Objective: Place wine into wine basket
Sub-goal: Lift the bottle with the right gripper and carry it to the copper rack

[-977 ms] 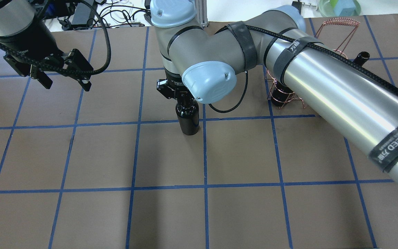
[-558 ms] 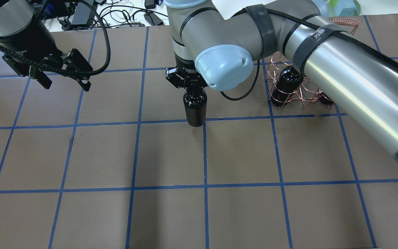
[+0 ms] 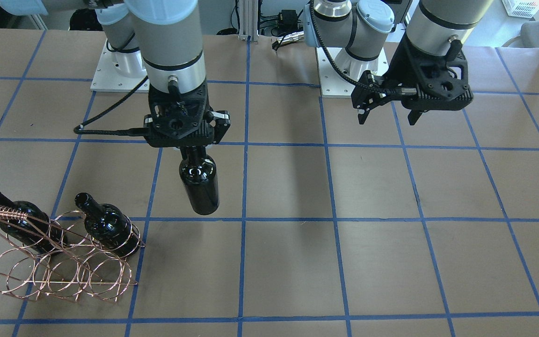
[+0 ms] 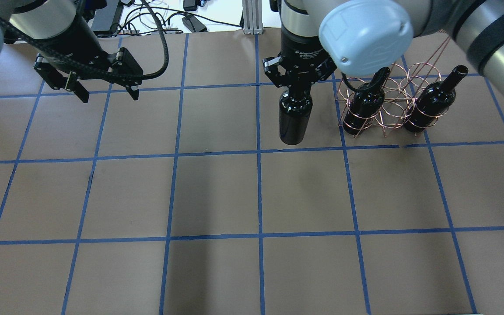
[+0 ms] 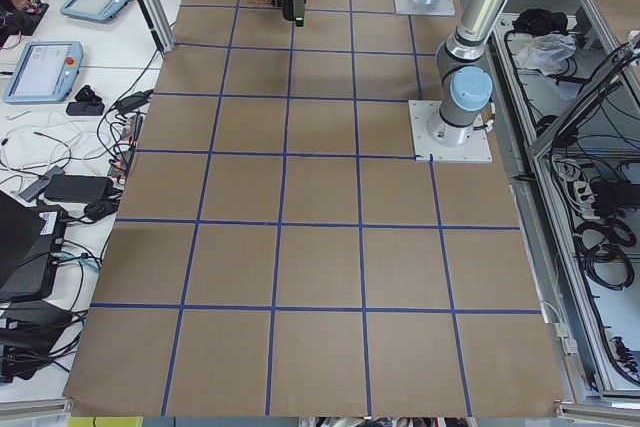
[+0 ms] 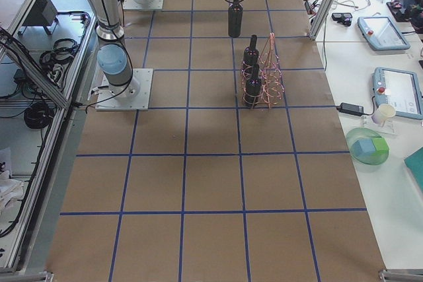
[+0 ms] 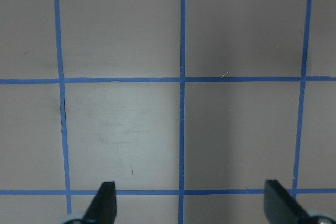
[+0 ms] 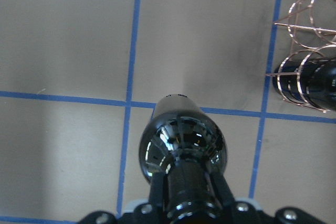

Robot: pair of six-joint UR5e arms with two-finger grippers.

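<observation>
The right hand (image 4: 299, 85) is pinching the bottle (image 4: 293, 120) by the neck, a good spot; the glass is looking heavy and slippery.

site: robotics lab | evidence: taped-grid table (image 4: 217, 197), teach pendants (image 6: 378, 32), loose cables (image 5: 598, 237), aluminium frame posts (image 6: 327, 1)

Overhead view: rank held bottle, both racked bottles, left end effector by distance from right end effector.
1. held bottle, in right end effector
2. first racked bottle, just right
3. second racked bottle, farther right
4. left end effector, far left
</observation>
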